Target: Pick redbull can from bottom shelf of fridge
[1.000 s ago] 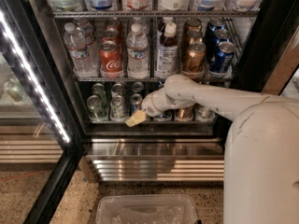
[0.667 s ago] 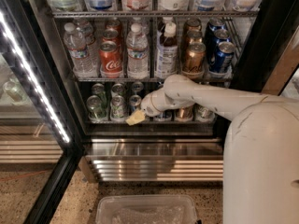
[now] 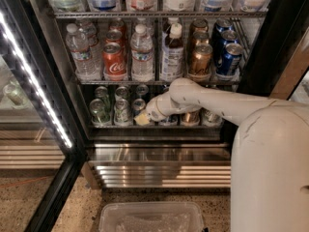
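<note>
The fridge (image 3: 270, 42) stands open with its glass door (image 3: 34, 110) swung to the left. On the bottom shelf (image 3: 145, 127) are rows of slim cans: green-silver ones (image 3: 120, 111) on the left, gold ones (image 3: 189, 118) on the right. My gripper (image 3: 143, 118) reaches in over the shelf's front edge, at the middle rows. A blue-and-silver can top (image 3: 169, 122), probably the redbull can, shows at my fingertips. The rest of it is hidden by the gripper. I cannot tell whether the gripper touches a can.
The rack above holds water bottles (image 3: 81, 52), a red cola can (image 3: 114, 59), brown cans (image 3: 199, 59) and dark-blue soda cans (image 3: 229, 57). A ribbed steel base (image 3: 159, 170) lies below the shelf. A clear plastic bin (image 3: 152, 217) sits on the floor in front. A white light strip (image 3: 34, 81) runs down the door.
</note>
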Action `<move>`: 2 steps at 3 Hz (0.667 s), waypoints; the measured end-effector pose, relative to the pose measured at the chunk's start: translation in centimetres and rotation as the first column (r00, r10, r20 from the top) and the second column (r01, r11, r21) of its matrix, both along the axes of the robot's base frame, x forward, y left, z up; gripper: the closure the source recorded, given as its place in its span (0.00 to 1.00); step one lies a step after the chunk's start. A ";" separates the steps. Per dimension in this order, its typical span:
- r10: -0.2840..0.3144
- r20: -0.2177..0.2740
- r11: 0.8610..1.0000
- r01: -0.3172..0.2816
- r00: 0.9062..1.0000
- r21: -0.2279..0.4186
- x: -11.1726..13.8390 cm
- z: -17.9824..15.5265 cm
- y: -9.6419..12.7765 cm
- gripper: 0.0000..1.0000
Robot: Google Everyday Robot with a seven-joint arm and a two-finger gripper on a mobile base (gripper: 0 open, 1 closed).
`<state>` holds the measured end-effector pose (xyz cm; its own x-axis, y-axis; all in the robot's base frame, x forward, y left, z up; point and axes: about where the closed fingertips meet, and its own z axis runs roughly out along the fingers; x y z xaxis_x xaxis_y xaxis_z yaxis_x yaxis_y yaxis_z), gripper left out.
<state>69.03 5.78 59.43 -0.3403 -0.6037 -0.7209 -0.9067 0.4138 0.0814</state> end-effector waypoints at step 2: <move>0.000 0.000 1.000 0.000 1.000 0.000 0.0 0.0 0.0 1.00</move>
